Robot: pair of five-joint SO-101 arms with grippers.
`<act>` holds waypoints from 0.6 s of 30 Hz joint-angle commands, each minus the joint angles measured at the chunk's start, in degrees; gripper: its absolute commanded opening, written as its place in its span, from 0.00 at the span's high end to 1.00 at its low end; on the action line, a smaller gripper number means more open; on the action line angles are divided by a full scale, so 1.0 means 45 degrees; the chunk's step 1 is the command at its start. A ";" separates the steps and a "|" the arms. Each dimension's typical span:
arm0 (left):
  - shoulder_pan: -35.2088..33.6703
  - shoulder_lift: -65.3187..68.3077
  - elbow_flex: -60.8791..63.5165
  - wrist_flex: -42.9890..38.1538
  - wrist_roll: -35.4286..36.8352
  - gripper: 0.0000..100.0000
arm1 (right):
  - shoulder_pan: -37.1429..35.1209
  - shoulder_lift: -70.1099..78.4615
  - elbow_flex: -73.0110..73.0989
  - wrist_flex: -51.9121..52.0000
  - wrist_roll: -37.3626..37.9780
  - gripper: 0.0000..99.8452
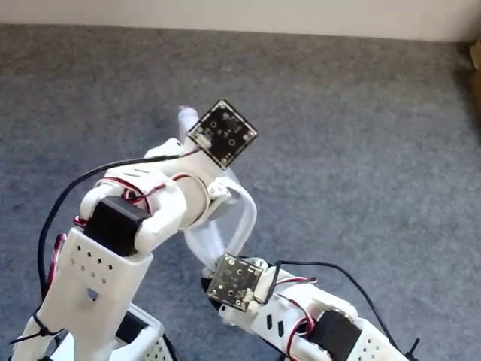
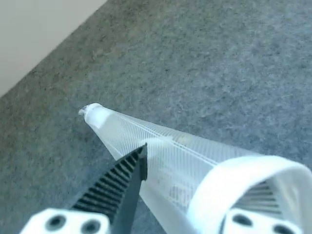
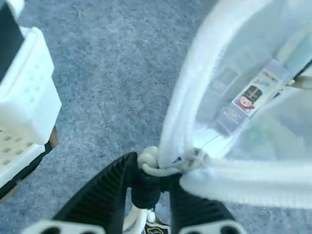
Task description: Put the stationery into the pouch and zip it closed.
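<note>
Grey carpet (image 1: 361,113) runs to a pale wall (image 1: 225,11). The white mesh pouch (image 2: 161,151) sits at the part-open left gripper (image 2: 185,187), mouth gaping. The right gripper (image 3: 151,183) is clenched on the zipper pull (image 3: 152,163) at the pouch's rim. A printed stationery piece (image 3: 246,100) lies inside the pouch.

2 white arms (image 1: 94,278) carry black motors (image 1: 116,222), cables (image 1: 46,226), ribbed jaws.
</note>
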 commanded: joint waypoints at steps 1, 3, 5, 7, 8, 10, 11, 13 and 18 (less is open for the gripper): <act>0.1241 0.0010 -0.0420 0.0352 0.0020 0.70 | -0.0205 -0.0147 -0.0147 -0.0361 0.0059 1.00; 0.1221 0.0010 -0.0889 0.0996 0.0020 0.69 | -0.0264 -0.0147 -0.0166 -0.0361 0.0059 1.00; 0.1201 0.0010 -0.1377 0.1504 -0.0020 0.69 | -0.0322 -0.0147 -0.0205 -0.0361 0.0059 1.00; 0.1182 0.0010 -0.1944 0.1954 -0.0020 0.69 | -0.0615 -0.0147 -0.0225 -0.0342 0.0059 1.00; 0.1182 0.0010 -0.2276 0.2266 -0.0020 0.69 | -0.0694 -0.0147 -0.0225 -0.0342 0.0059 1.00; 0.1182 0.0010 -0.2921 0.2891 -0.0020 0.69 | -0.0733 -0.0147 -0.0244 -0.0342 0.0059 1.00; 0.1182 0.0010 -0.3194 0.3282 -0.0020 0.69 | -0.0733 -0.0147 -0.0244 -0.0342 0.0059 1.00; 0.0987 -0.0010 -0.3487 0.3849 -0.0039 0.69 | -0.0694 -0.0147 -0.0244 -0.0342 0.0059 1.00; -0.1729 -0.0791 -0.2921 0.4474 -0.0059 0.69 | 0.0010 -0.0186 -0.0244 -0.0342 0.0039 1.00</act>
